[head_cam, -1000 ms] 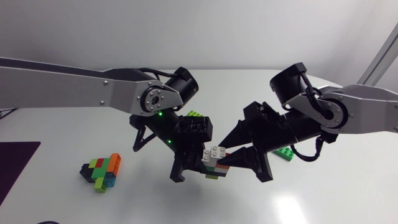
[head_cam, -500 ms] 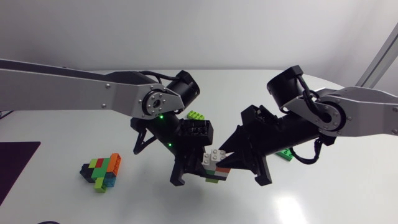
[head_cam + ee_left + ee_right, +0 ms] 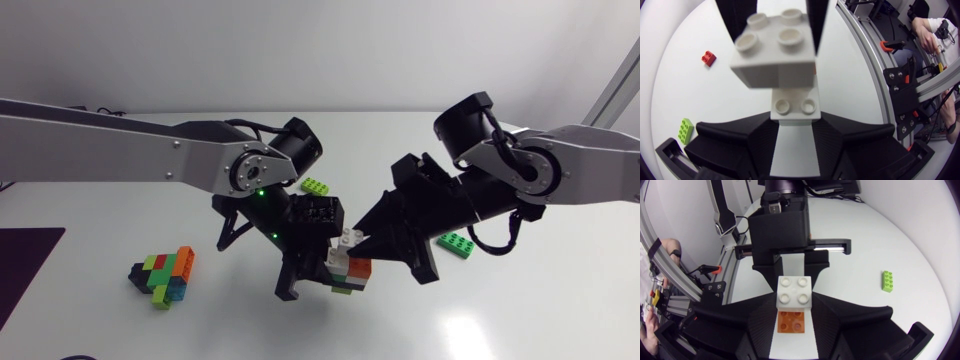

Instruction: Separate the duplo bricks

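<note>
The brick stack [image 3: 349, 266] is held above the table [image 3: 520, 320], between both arms. The left gripper [image 3: 792, 125] is clamped on one end, the right gripper [image 3: 794, 314] on the white-and-orange end. Separation is in hand. An opposed pull or twist is judged necessary next.

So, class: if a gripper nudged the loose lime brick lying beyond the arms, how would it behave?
The lime brick lies flat, studs up, so it would probably slide, not tip or roll. It looks like rigid moulded plastic, likely light. The table looks smooth, so it may skid.
</note>
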Action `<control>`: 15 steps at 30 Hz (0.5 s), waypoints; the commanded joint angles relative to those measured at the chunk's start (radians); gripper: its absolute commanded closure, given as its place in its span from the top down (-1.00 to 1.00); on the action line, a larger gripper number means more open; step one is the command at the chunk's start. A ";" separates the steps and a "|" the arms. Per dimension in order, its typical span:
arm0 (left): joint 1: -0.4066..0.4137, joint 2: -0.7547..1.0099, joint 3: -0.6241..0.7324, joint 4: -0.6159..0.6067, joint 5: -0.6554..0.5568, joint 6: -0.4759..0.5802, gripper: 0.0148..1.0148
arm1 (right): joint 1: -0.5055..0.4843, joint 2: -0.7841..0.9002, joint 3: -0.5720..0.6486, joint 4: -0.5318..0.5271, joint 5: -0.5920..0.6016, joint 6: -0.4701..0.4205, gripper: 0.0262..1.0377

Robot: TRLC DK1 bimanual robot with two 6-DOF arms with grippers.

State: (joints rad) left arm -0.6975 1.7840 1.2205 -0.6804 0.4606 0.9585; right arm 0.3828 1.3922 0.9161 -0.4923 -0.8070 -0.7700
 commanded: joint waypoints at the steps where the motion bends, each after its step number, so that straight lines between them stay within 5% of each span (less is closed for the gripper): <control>1: 0.043 -0.035 -0.026 -0.011 0.001 0.039 -0.32 | -0.045 -0.019 -0.031 0.047 0.028 0.014 -0.49; 8: 0.112 -0.098 -0.056 -0.054 0.001 0.072 -0.32 | -0.159 0.097 -0.069 0.215 0.066 0.006 -0.49; 15: 0.122 -0.103 -0.070 -0.054 0.001 0.069 -0.32 | -0.137 0.289 -0.118 0.425 0.195 -0.002 -0.48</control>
State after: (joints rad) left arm -0.5816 1.6985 1.1740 -0.7265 0.4576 1.0019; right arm 0.2325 1.6253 0.8368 -0.1001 -0.6323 -0.7708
